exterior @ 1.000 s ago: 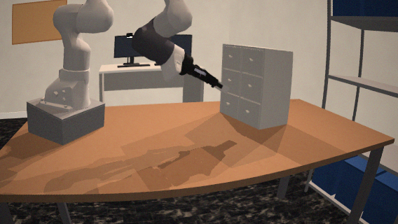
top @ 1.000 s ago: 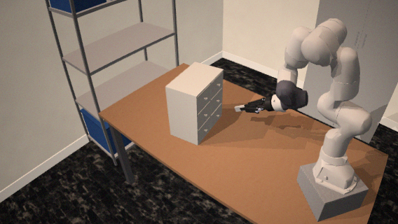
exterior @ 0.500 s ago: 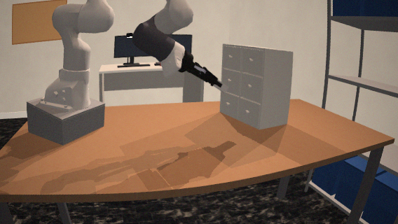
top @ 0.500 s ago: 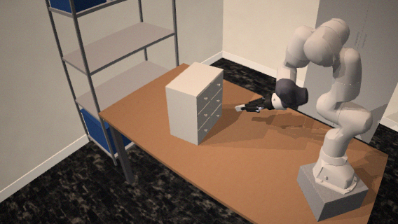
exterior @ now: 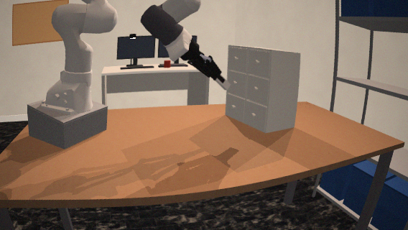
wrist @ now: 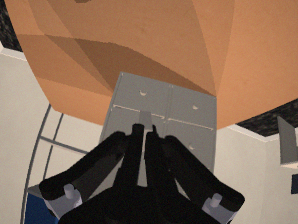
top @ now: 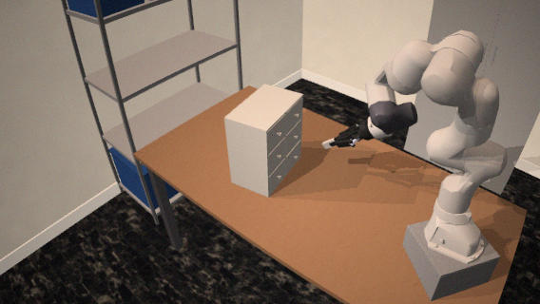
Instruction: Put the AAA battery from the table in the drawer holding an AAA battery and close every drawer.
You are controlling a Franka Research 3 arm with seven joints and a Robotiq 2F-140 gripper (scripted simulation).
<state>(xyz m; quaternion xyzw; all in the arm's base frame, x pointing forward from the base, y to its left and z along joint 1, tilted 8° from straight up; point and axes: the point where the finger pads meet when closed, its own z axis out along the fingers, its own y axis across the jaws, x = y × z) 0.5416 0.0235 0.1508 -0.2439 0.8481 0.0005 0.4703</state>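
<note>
The small white chest [top: 263, 138] stands on the brown table, near its far edge. Its front has several small drawers in two columns, and all look pushed in. It also shows in the exterior view [exterior: 262, 91] and in the wrist view [wrist: 162, 119]. My gripper [top: 328, 142] holds a small light-grey object. It hangs in the air a short way in front of the chest, pointing at the drawer fronts. In the exterior view the gripper [exterior: 224, 83] is level with the middle row, at the left column. The fingertips [wrist: 147, 132] are closed on the object. I see no AAA battery on the table in any view.
A metal shelf rack [top: 157, 95] stands just behind the chest, with blue bins [top: 133, 180] on its bottom shelf. My grey base block [top: 449, 256] sits on the table's near right corner. A desk with monitors [exterior: 154, 72] stands against the far wall.
</note>
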